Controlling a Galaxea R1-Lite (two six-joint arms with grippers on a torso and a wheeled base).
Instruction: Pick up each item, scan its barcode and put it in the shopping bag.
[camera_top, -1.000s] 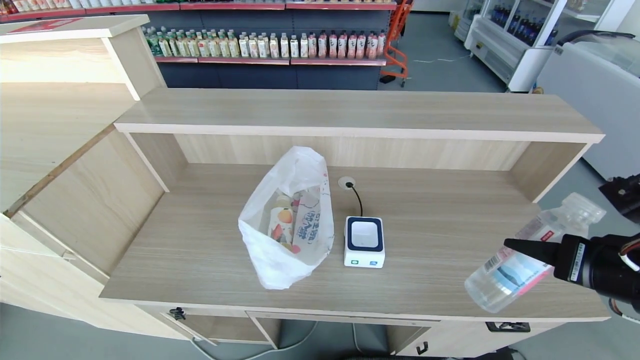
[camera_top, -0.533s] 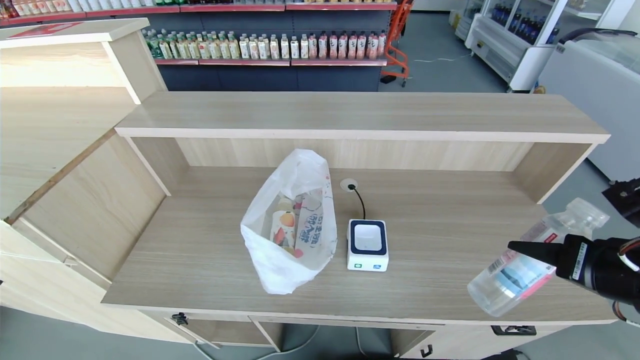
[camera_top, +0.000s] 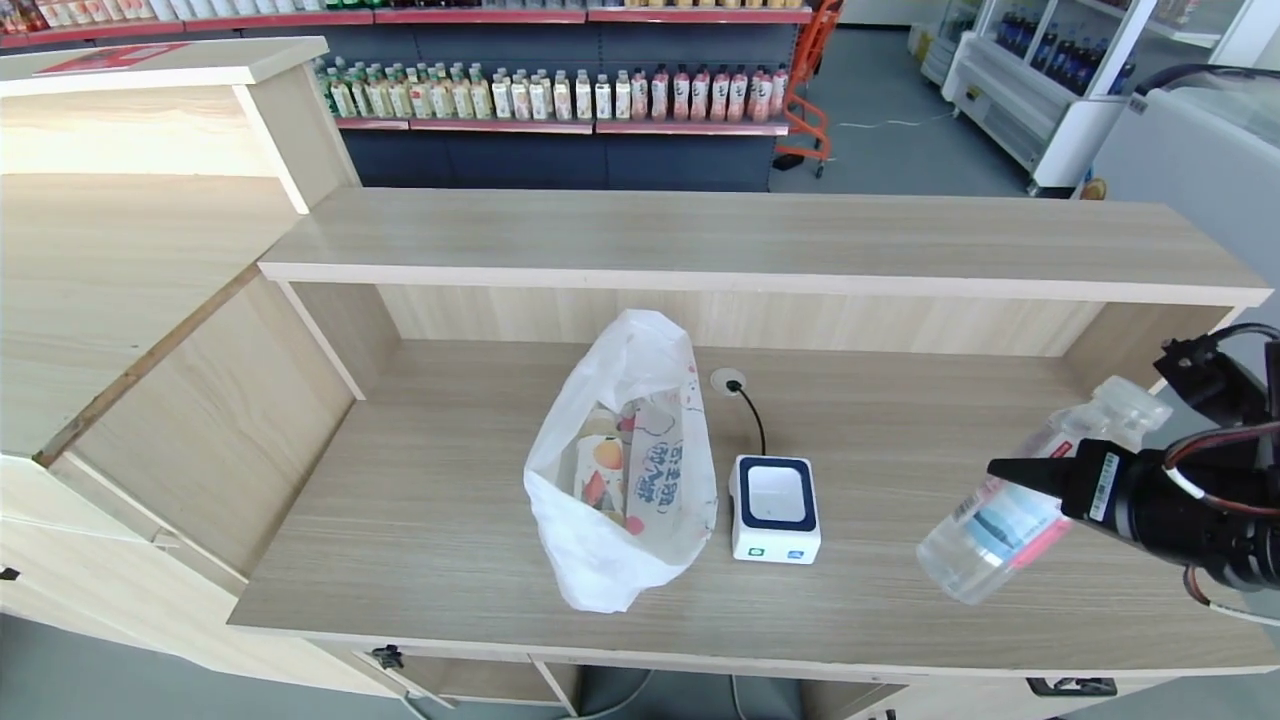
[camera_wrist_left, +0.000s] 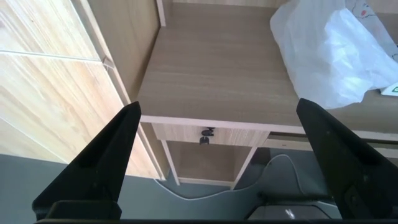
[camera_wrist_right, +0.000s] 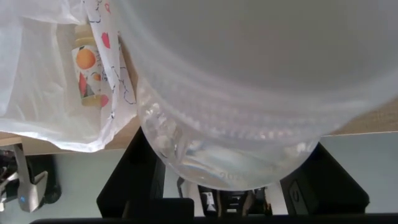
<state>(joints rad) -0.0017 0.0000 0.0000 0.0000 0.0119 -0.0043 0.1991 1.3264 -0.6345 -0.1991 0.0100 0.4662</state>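
While the right gripper (camera_top: 1015, 485) holds the clear bottle (camera_top: 975, 548), the scan is the next job.
Its fingers are shut around the middle of the bottle, which hangs tilted in the air, well to the right of the scanner (camera_top: 776, 494), with the cap end pointing away from it. To scan well, I think the arm should bring the bottle over the scanner's white window, turn the label's barcode to face down, and hold it steady. A firm squeeze matters, since the bottle looks smooth and could slip. The shopping bag (camera_top: 610, 560) sits just left of the scanner, mouth open, with other items inside. The left gripper (camera_wrist_left: 214, 168) is wide open and holds nothing, far left of the scanner, past the bag.
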